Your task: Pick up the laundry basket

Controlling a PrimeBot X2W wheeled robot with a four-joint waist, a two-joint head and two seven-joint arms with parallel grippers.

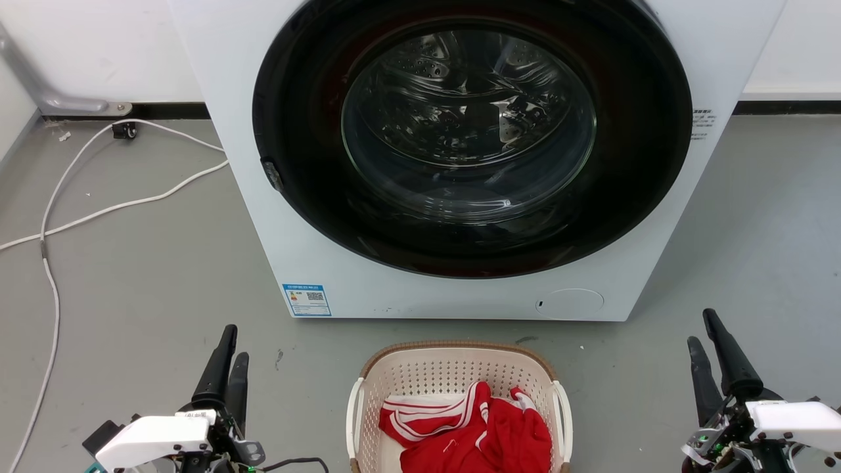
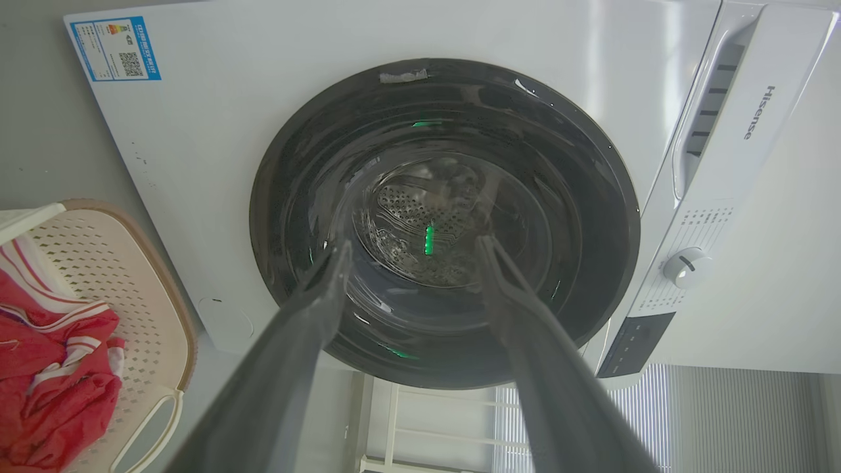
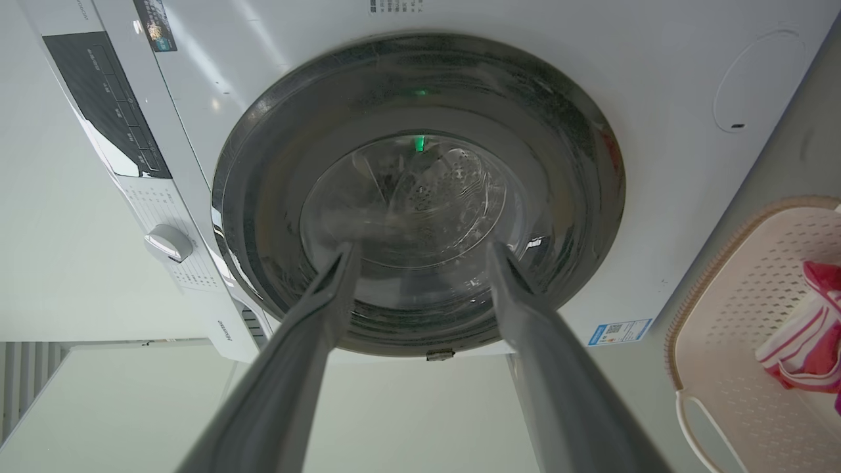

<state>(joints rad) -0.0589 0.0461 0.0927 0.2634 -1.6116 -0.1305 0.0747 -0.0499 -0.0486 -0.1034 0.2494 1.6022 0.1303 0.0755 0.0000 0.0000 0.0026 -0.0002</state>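
Observation:
The laundry basket (image 1: 453, 371), cream-white and perforated with a brown rim and white side handles, stands on the grey floor at the bottom centre of the head view, just in front of the washer. A red garment with white stripes (image 1: 476, 430) lies inside it. My left gripper (image 1: 235, 345) hovers to the basket's left, open and holding nothing. To the basket's right, my right gripper (image 1: 702, 328) is likewise open and holds nothing. In the left wrist view the left gripper (image 2: 414, 244) points at the washer door, with the basket (image 2: 98, 263) at the left edge. The right gripper (image 3: 422, 248) faces that door too, the basket (image 3: 742, 289) at the right edge.
A white front-loading washer (image 1: 315, 276) with its round dark door (image 1: 470, 138) shut rises directly behind the basket. White cables (image 1: 105, 210) trail over the floor at the left. A grey pipe (image 1: 39, 92) runs along the wall at the far left.

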